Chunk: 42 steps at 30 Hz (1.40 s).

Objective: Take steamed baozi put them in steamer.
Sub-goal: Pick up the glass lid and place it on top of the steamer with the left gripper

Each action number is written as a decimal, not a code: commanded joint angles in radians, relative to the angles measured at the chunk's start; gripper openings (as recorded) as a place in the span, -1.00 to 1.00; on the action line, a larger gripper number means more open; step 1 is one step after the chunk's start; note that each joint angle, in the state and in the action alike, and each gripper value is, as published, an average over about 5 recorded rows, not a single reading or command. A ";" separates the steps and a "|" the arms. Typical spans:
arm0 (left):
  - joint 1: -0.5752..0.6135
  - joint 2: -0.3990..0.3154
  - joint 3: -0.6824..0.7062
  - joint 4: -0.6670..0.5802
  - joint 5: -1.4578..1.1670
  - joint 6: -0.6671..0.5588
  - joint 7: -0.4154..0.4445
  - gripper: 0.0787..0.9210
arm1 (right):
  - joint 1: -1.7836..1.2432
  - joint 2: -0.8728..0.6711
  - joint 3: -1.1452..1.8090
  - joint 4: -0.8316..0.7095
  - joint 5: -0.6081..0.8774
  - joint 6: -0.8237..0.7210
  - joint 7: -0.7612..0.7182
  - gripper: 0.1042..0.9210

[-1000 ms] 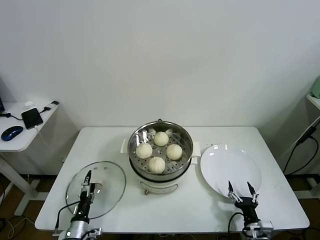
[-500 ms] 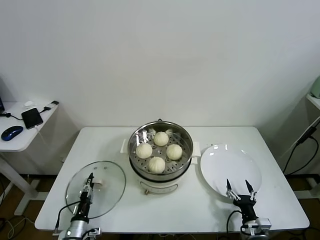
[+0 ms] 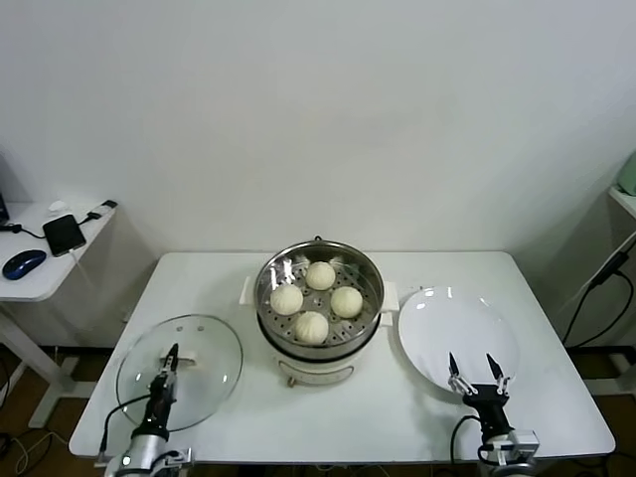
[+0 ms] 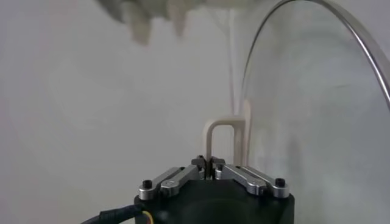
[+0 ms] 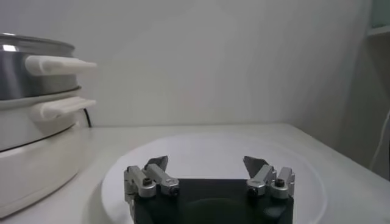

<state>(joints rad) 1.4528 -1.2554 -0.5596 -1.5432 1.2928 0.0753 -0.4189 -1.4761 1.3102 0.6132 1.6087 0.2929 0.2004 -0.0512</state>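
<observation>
Four cream-white baozi (image 3: pixel 320 275) (image 3: pixel 286 299) (image 3: pixel 346 300) (image 3: pixel 311 326) lie on the perforated tray inside the steel steamer (image 3: pixel 318 370) at the middle of the white table. It also shows in the right wrist view (image 5: pixel 24 85). My left gripper (image 3: pixel 171 356) (image 4: pixel 210 163) is low at the front left. It is shut on the cream handle (image 4: pixel 210 134) of the round glass lid (image 3: pixel 204 383) (image 4: pixel 317 122). My right gripper (image 3: pixel 468 366) (image 5: pixel 206 163) is open and empty over the near edge of the flat white plate (image 3: pixel 457 328) (image 5: pixel 207 149).
A small side table (image 3: pixel 40 283) at the far left carries a phone (image 3: pixel 63 234) and a blue mouse (image 3: pixel 22 263). A black cable (image 3: pixel 596 288) hangs at the far right. The white wall stands close behind the table.
The glass lid and my left gripper have shifted a little to the left. My right gripper has moved slightly farther over the plate's near edge. The baozi and steamer have not moved.
</observation>
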 commanded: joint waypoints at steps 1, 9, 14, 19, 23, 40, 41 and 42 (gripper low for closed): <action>0.066 0.084 -0.024 -0.353 -0.226 0.127 0.204 -0.86 | -0.002 -0.016 0.001 0.048 -0.034 -0.057 0.010 0.76; -0.005 0.198 -0.023 -0.634 -0.317 0.439 0.458 -0.86 | -0.012 -0.030 -0.004 0.072 -0.090 -0.094 0.022 0.76; -0.117 0.192 0.123 -0.671 -0.206 0.534 0.515 -0.86 | -0.016 -0.025 -0.010 0.070 -0.099 -0.090 0.022 0.76; -0.232 0.135 0.355 -0.663 -0.064 0.593 0.581 -0.86 | -0.019 -0.019 -0.013 0.067 -0.106 -0.076 0.019 0.76; -0.318 0.064 0.494 -0.635 0.032 0.630 0.652 -0.86 | -0.022 -0.016 -0.013 0.057 -0.104 -0.061 0.014 0.76; -0.408 -0.240 0.745 -0.417 0.295 0.644 0.689 -0.86 | -0.031 -0.014 0.002 0.014 -0.095 -0.010 0.010 0.76; -0.410 -0.249 0.748 -0.404 0.298 0.645 0.687 -0.86 | -0.031 -0.014 0.003 0.011 -0.092 -0.009 0.010 0.76; -0.413 -0.260 0.750 -0.388 0.302 0.645 0.686 -0.86 | -0.031 -0.014 0.003 0.008 -0.089 -0.007 0.010 0.76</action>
<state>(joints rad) 1.0849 -1.3936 0.0722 -2.0193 1.4946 0.6923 0.2345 -1.5062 1.2967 0.6138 1.6326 0.2007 0.1781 -0.0407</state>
